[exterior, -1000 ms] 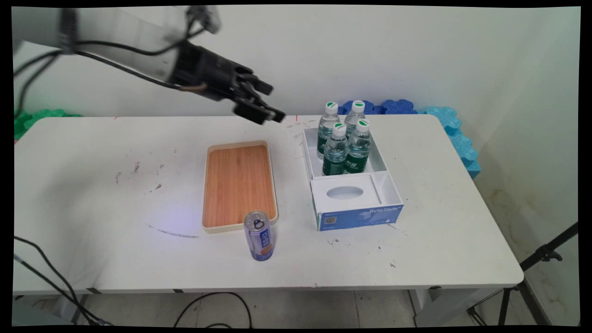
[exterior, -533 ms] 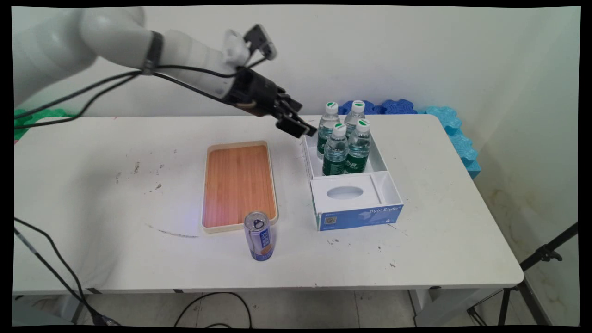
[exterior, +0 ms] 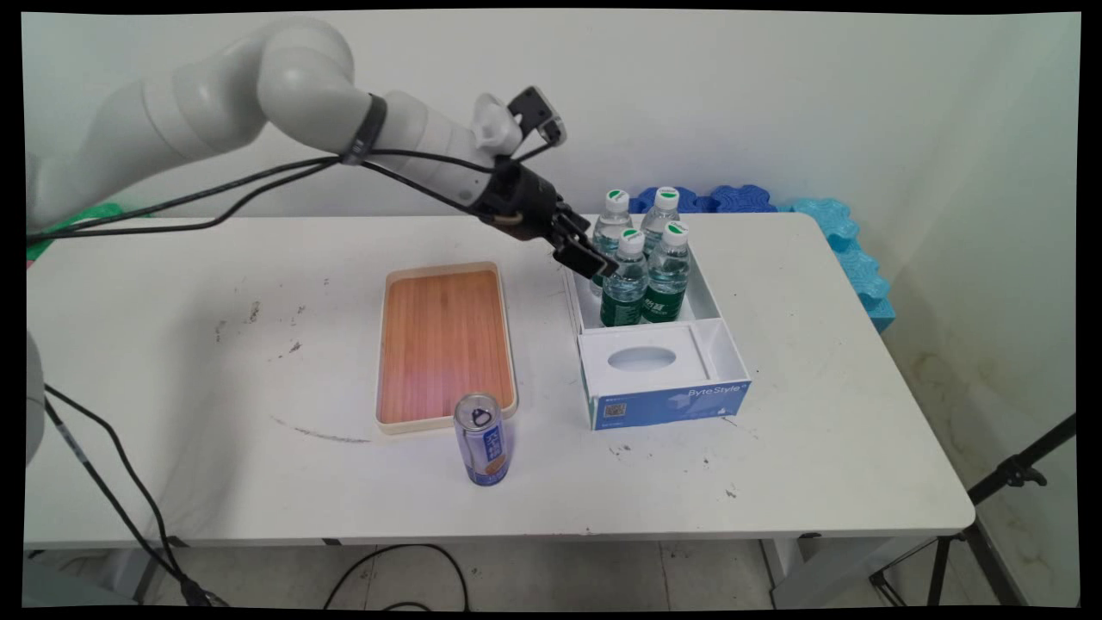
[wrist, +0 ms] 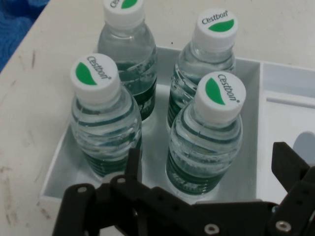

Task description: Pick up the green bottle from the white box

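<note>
The black two-finger gripper point(exterior: 597, 263) hung tilted over the left wall of the white open cardboard box with a blue front face point(exterior: 671, 403), its fingers spread wide and holding nothing. In the hand view, one black finger point(wrist: 133, 164) stood before the gap between the two nearest bottles and the other point(wrist: 290, 164) rose at the 3 o'clock edge, over the box's white inner divider.

Four clear plastic water bottles with white-and-green caps point(exterior: 642, 258) stood upright in a close two-by-two cluster in the box's far compartment. In the hand view the nearest bottle point(wrist: 204, 135) lay between the fingers, and a second bottle point(wrist: 105, 118) stood at its 9 o'clock, just beside the left finger. Whether either finger touched a bottle could not be told. The near compartment held a white insert with an oval cut-out point(exterior: 644, 359).

On the white table point(exterior: 172, 362), a rectangular wooden tray with a cream rim point(exterior: 443, 344) lay at the box's 9 o'clock, apart from it. An upright blue-and-silver drinks can point(exterior: 483, 439) stood at the tray's 6 o'clock corner, just beside the rim. Black cables point(exterior: 241, 185) hung from the arm. Blue foam pieces point(exterior: 818, 220) lay behind the table's far edge, at 1 o'clock from the box.
</note>
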Motion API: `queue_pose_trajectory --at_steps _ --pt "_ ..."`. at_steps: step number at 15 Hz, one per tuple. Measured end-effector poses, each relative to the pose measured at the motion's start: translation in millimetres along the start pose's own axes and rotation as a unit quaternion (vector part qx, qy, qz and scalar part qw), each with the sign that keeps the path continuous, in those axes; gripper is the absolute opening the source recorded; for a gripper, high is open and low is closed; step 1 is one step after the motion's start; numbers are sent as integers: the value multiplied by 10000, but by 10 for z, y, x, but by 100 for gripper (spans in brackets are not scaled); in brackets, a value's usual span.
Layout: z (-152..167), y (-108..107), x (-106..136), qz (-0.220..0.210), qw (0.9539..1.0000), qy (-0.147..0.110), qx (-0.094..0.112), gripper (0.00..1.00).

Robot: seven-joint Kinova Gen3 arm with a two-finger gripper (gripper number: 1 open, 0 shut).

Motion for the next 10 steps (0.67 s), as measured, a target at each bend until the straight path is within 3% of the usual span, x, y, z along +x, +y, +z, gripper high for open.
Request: queue_pose_trajectory --at_steps 10 --pt "391 14 3 72 9999 -47 -139 100"
